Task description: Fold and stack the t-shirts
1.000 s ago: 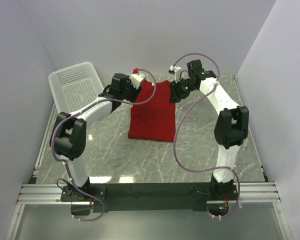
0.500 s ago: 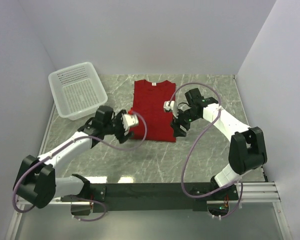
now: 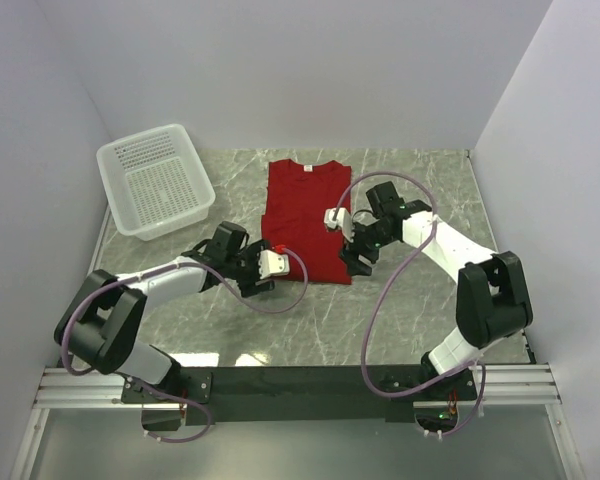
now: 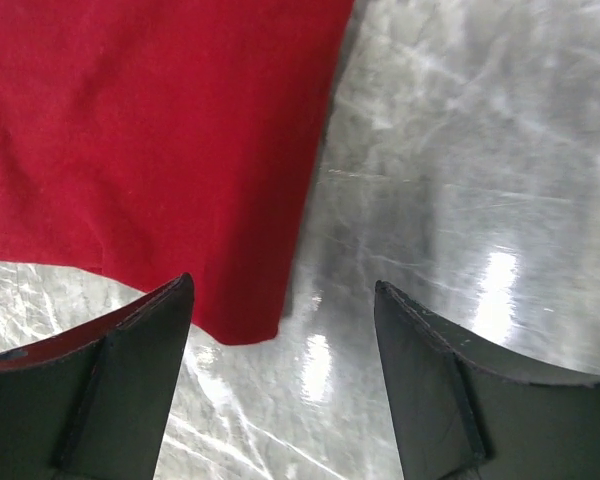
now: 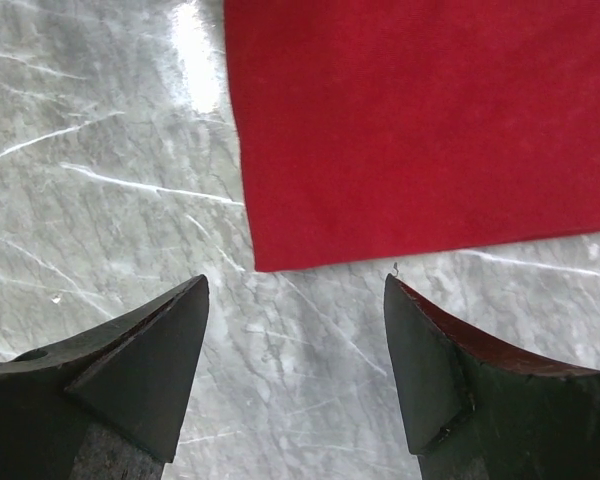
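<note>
At mid-table shirt [image 3: 308, 210] lies flat, collar far. Left gripper [image 4: 282, 285] and right gripper [image 5: 295, 282] hover over its near corners, fingers apart, empty. Pinch all layers at both corners, lift level, fold toward collar.

Both tools [image 4: 280, 300] [image 5: 295, 300] down to t-shirt [image 3: 302, 210] hem
</note>
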